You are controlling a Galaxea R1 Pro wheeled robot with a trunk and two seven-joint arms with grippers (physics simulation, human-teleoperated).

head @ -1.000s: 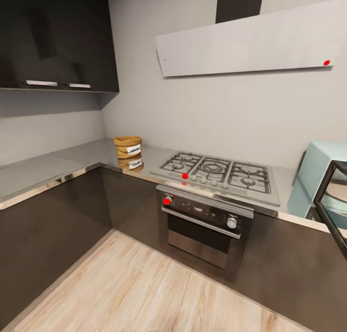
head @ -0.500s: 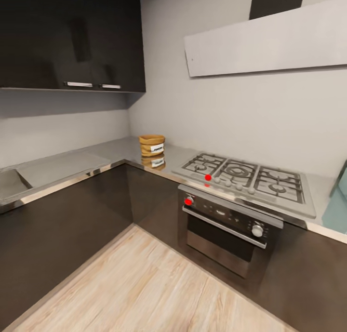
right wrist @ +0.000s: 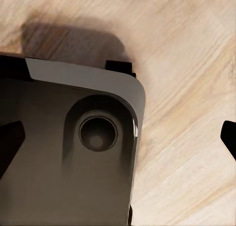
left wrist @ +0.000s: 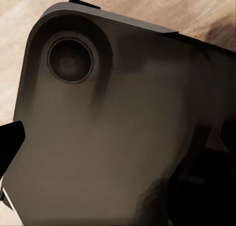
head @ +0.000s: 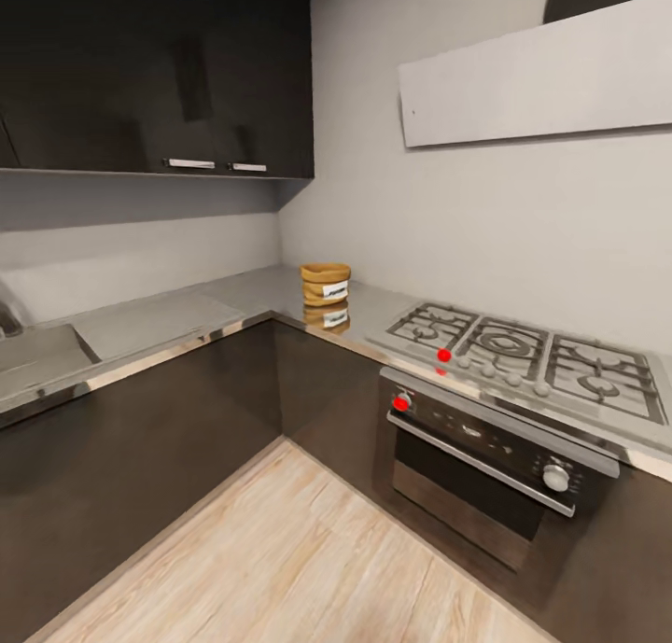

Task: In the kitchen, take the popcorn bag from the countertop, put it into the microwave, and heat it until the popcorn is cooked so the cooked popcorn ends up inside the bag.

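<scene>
So from where I'm standing, far left there's a sink [head: 33, 349] set into the countertop [head: 177, 312], which wraps around the corner. Dark wall cabinets [head: 159, 69] hang above with two small silver handles. Right in the corner area sits the popcorn bag [head: 325, 283], upright on the steel top just left of the gas hob [head: 523, 358], with its reflection showing in the glossy surface below it. It has a white label with dark writing, but it's way too small and blurry to read. Moving right, the oven [head: 490, 456] sits under the hob, one red knob at its left end, a pale one at the right, another red dot on the hob's front edge. A pale range hood [head: 537, 78] slants above.

Arm-wise, both wrist cameras look down past the robot's grey base [left wrist: 108, 137] at the wooden floor [right wrist: 187, 63]. Dark fingertips [right wrist: 10, 145] peek in at the frame edges well apart, so both grippers look spread open, holding nothing.
</scene>
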